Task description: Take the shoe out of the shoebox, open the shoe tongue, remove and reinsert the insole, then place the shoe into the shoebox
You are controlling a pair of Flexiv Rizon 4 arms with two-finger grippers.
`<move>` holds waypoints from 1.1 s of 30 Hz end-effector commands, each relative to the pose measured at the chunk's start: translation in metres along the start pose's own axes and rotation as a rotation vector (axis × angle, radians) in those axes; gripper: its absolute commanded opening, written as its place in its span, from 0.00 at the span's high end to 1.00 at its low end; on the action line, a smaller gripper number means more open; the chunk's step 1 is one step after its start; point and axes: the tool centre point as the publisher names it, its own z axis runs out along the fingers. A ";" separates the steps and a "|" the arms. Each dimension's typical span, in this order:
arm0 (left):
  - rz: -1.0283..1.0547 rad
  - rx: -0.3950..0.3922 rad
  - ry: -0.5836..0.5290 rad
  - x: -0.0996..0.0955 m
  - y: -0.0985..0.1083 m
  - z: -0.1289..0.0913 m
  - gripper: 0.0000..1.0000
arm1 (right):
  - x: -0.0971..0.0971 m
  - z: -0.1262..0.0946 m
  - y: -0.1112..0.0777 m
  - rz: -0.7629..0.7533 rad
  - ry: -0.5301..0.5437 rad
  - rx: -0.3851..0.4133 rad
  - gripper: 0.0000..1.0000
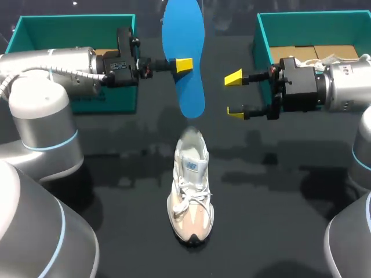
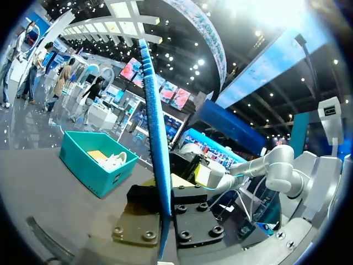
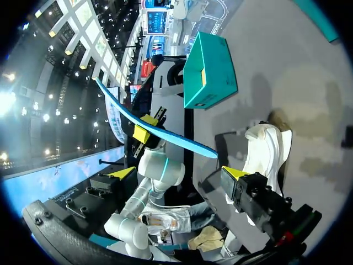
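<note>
Dark table (image 1: 261, 191), shoe (image 1: 191, 191) mid-front, teal shoeboxes (image 1: 75, 19) behind; left hand (image 1: 183, 65) pinches blue insole (image 1: 184, 35), right hand (image 1: 235, 95) spread.

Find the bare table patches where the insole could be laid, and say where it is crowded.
Free: table either side of the shoe. Crowded: behind the shoe, where the left gripper holds the insole facing the open right gripper.
</note>
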 end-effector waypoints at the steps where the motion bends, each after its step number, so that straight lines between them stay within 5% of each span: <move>1: 0.671 0.129 0.077 0.000 -0.003 -0.003 1.00 | -0.001 0.002 0.002 -0.007 0.008 -0.007 0.00; 10: 1.180 0.150 0.110 -0.003 0.000 -0.009 1.00 | -0.001 0.002 0.002 -0.007 0.008 -0.007 0.00; 33: 1.756 0.051 0.140 -0.007 0.003 -0.022 1.00 | -0.001 0.002 0.002 -0.007 0.008 -0.007 0.00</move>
